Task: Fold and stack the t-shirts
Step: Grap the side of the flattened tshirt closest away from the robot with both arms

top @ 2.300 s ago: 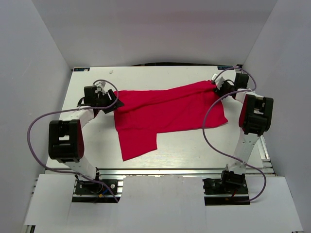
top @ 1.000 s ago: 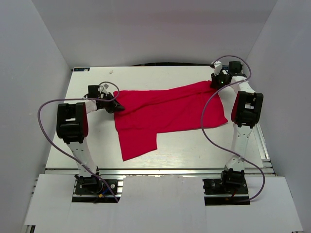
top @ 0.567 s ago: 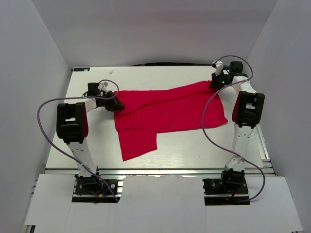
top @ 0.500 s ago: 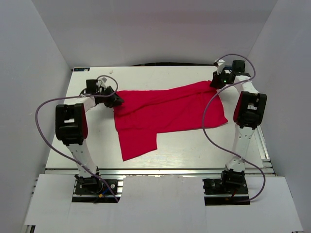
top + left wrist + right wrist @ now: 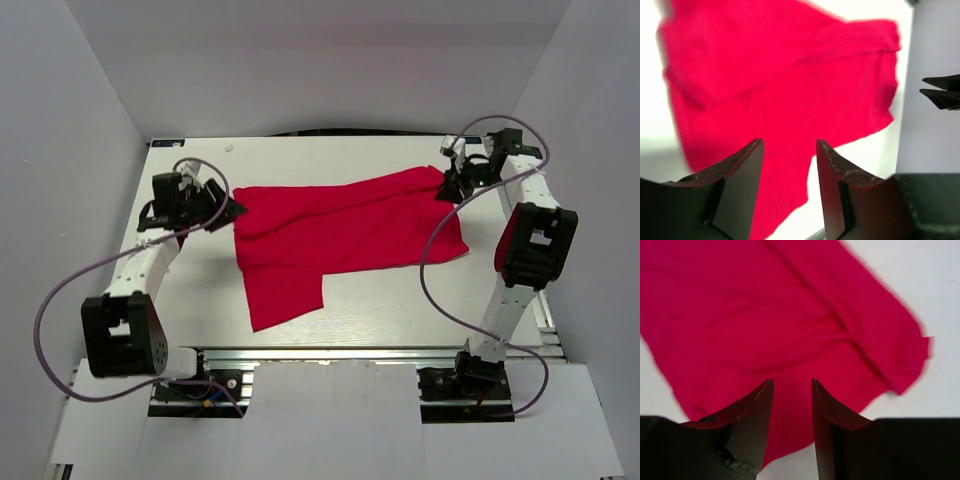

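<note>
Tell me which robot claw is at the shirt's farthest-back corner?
The right gripper, at the red t-shirt's far right corner; the left gripper sits at its left end, nearer the front.

T-shirt (image 5: pixel 340 232) on table (image 5: pixel 300 160); left hand (image 5: pixel 226 208) left of it, right hand (image 5: pixel 452 186) right

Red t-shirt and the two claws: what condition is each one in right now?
red t-shirt: lying loose on the table, spread out and rumpled, not neatly folded.
left gripper: open, nothing between its fingers.
right gripper: open, nothing between its fingers.
</note>
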Tool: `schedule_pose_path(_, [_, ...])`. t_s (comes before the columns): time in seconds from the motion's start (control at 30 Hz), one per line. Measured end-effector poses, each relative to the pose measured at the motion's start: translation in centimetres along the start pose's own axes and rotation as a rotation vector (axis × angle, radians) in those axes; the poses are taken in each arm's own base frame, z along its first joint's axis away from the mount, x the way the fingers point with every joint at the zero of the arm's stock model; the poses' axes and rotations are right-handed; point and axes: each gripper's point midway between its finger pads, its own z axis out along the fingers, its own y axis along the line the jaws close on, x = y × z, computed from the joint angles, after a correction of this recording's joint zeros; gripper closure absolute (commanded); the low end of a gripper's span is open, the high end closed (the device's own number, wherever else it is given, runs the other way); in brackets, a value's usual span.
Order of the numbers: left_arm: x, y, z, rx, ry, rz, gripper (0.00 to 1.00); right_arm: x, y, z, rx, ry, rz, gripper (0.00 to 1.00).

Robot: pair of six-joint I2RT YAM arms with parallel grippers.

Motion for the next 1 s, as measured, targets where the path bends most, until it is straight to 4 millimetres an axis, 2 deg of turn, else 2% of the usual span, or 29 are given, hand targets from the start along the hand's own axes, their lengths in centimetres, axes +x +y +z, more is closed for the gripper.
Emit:
schedule_pose_path(0.07, [2.1,1.0,-0.9,-0.034,0.024,-0.026,0.43,1.3,1.6,0.4,-0.043,0.019,0.017,0.57])
schedule_pose_path(0.17, [4.6,2.6,-1.4,-0.089,0.072,-0.069,0.45,2.8,2.9,0.6,-0.077,0.050,0.042,0.57])
schedule_pose_path(0.33, [7.9,5.0,-1.5,-0.175,0.162,-0.137,0.47,3.6,2.7,0.2,-0.058,0.081,0.045,0.56])
schedule_pose_path(0.6, [13.4,7.4,-2.5,-0.254,0.287,-0.245,0.52,6.8,4.1,0.4,-0.068,0.155,0.090,0.55])
schedule_pose_path(0.77, [16.3,8.0,-3.0,-0.285,0.342,-0.301,0.53,7.4,4.2,0.5,-0.066,0.169,0.092,0.55])
schedule_pose_path(1.0, [18.5,7.6,-2.9,-0.312,0.390,-0.298,0.50,7.5,4.0,0.5,-0.057,0.170,0.099,0.54])
